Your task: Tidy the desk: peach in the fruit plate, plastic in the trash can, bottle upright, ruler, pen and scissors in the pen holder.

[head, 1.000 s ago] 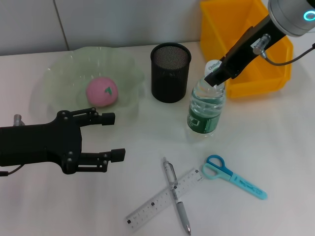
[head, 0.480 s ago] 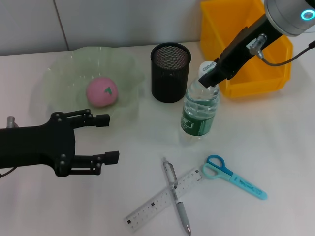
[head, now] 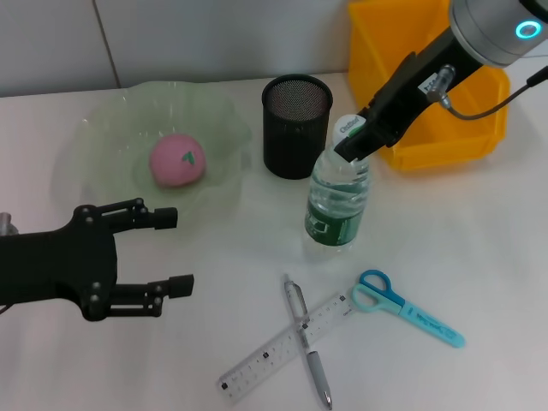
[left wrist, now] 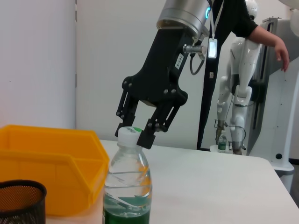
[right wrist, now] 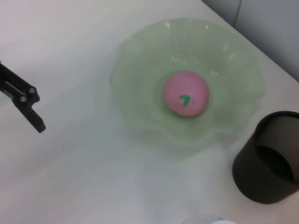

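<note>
The clear bottle (head: 336,201) (left wrist: 127,172) stands upright on the white desk (head: 479,257), in front of the black mesh pen holder (head: 296,128). My right gripper (head: 351,147) (left wrist: 135,133) is shut on the bottle at its white cap. The pink peach (head: 177,159) (right wrist: 185,93) lies in the pale green fruit plate (head: 103,137). My left gripper (head: 177,251) hangs open and empty near the front left. The ruler (head: 261,364) and the pen (head: 317,372) lie crossed at the front, with the blue scissors (head: 402,306) beside them. Plastic is in view.
The yellow trash can (head: 445,141) (left wrist: 46,163) stands at the back right, behind my right arm. The desk's far edge meets a grey wall. A person and a white humanoid robot stand beyond the table in the left wrist view.
My right gripper has carried the bottle leftward and a little nearer, away from the trash can. My left gripper has drawn back to the left and toward the front edge.
</note>
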`<state>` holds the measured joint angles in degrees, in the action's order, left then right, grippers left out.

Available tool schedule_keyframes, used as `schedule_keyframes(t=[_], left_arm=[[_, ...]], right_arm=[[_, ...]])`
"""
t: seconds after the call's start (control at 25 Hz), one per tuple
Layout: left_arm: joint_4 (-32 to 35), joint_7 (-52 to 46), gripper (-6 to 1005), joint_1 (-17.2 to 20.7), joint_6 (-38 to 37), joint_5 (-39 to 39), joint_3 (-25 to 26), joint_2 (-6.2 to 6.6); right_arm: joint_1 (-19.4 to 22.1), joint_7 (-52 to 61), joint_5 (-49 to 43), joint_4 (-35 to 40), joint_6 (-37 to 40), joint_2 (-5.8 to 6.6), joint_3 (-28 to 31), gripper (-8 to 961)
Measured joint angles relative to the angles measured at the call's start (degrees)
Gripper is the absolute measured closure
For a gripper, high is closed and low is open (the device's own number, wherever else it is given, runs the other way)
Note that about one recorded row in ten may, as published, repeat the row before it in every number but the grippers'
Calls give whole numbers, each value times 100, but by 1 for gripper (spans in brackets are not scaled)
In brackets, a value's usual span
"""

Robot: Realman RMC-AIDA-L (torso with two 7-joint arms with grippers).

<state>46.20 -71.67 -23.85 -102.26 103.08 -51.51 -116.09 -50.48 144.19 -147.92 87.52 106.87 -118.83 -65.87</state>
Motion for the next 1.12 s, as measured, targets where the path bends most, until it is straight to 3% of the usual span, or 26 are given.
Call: schedule_keyframes(t=[0.8,1.12], left_arm=[[-386,993,170,134,168,0,285,-185],[-594,1213,170,112,206,-10,442,-194]], right_arm=[[-189,-392,48,-244,169,37,35,531],[-249,-516,48,-363,111,35,40,531]])
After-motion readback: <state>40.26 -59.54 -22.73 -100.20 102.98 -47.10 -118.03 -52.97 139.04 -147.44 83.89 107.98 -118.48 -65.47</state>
